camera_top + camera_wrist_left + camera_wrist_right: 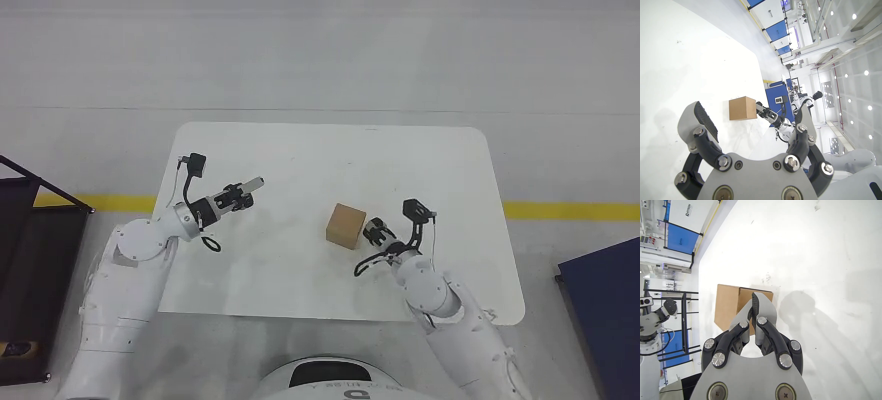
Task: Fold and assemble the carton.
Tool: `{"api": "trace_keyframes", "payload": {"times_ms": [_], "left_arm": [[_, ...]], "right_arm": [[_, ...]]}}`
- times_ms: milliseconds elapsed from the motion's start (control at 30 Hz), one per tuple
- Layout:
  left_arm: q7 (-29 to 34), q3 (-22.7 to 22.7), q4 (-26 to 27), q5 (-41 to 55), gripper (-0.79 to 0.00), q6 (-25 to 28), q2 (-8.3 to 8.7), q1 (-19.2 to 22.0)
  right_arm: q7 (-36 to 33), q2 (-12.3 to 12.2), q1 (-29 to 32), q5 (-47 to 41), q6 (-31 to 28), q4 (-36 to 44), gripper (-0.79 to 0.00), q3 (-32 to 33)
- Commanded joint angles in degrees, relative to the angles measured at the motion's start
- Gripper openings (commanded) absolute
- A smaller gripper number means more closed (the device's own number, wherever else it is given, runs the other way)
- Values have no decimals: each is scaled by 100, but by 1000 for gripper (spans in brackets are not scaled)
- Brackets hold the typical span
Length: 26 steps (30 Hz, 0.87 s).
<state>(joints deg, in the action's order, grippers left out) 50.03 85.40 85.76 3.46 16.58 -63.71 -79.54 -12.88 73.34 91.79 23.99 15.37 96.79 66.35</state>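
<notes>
Carton (346, 224), closed, on table (300, 160). I note right gripper (377, 233) clenched empty at carton's side; left gripper (252, 186) released, well apart from carton.

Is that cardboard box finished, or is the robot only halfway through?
Looks nearly done: the carton stands on the table as a closed cube, no flaps sticking out. In hand: the right fingers, shut, are at its side, perhaps a final press. The left fingers hang open, apart from it. Little seems left.
</notes>
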Motion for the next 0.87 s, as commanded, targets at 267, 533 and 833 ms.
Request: {"api": "trace_keyframes", "payload": {"times_ms": [267,533,833], "left_arm": [[0,0,0,0,0,0,0,0],[0,0,0,0,0,0,0,0],[0,0,0,0,0,0,0,0]], "right_arm": [[434,50,276,-140,136,33,-785,-123],[818,163,203,-226,199,-7,-785,-551],[1598,112,703,-542,-307,648,-785,167]]}}
